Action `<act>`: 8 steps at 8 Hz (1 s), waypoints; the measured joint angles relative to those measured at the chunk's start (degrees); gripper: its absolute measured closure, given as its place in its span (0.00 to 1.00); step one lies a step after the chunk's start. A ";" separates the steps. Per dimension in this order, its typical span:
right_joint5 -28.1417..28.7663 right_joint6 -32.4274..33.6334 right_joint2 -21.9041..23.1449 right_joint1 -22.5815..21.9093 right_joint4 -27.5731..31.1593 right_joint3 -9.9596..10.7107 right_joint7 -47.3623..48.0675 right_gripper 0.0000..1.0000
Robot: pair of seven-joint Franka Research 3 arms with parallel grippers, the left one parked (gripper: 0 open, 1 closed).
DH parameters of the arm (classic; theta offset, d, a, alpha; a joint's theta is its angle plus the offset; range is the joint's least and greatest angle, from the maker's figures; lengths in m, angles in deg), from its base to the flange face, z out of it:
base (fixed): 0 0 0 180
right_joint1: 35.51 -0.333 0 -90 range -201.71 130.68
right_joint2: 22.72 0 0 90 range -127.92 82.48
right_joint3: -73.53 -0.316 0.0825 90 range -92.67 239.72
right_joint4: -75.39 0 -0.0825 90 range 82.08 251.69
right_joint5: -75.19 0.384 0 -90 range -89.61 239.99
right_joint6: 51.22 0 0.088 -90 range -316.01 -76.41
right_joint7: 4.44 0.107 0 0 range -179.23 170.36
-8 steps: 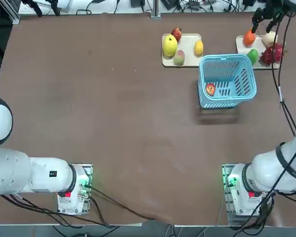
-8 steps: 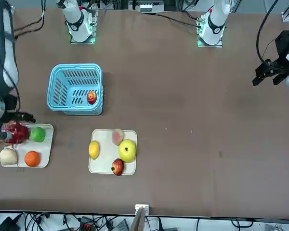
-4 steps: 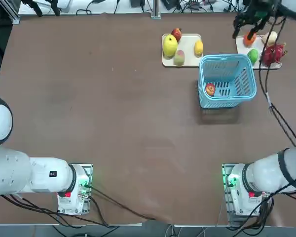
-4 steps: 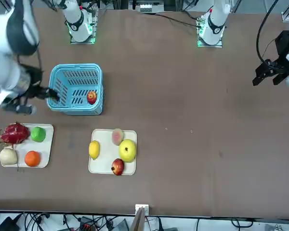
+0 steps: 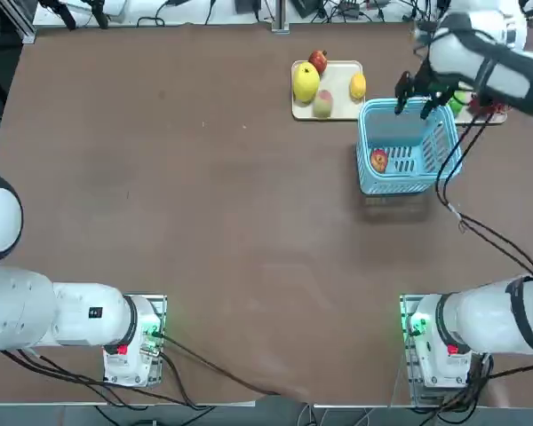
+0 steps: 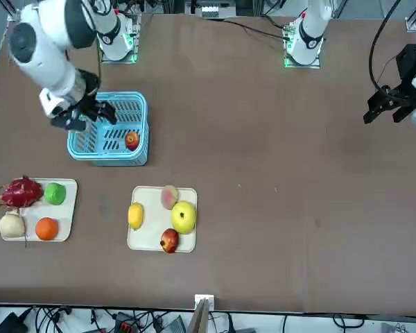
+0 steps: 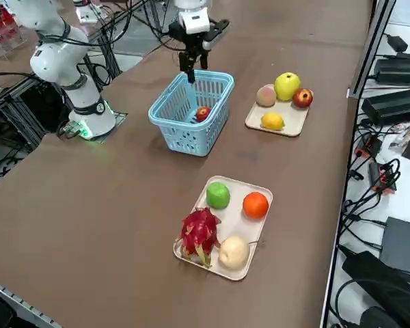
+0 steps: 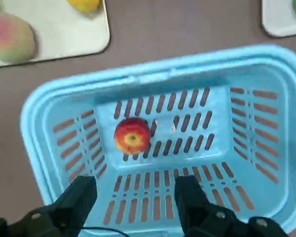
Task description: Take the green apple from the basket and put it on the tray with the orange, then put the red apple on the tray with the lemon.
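While poised over the basket, right gripper: hangs released above the far, right-hand part, fingers spread apart, grasping nothing.
Red apple: rests on the floor of the basket, toward the robot's left end, showing red skin with a yellow patch; sits apart from the fingers.
Green apple: lies already on the tray with the orange, beside the dark red lumpy fruit.
Orange: shares that cream tray, next to the beige round fruit.
Tray with the lemon: lies beyond the basket, off to the robot's left; carries the lemon, a large yellow fruit, a pink-green fruit and a small dark red fruit.
Basket: stands upright on the brown table, light blue, with slatted sides.
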 joint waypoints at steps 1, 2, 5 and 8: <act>0.01 -3.11 -0.05 -0.46 2.37 0.05 0.00 0.03; 0.03 -7.85 -0.20 -1.22 5.36 0.04 0.02 0.02; 0.65 -21.40 -2.08 -2.68 12.59 0.06 0.56 0.02; 2.04 -28.35 -7.78 -4.16 13.15 0.07 1.23 0.02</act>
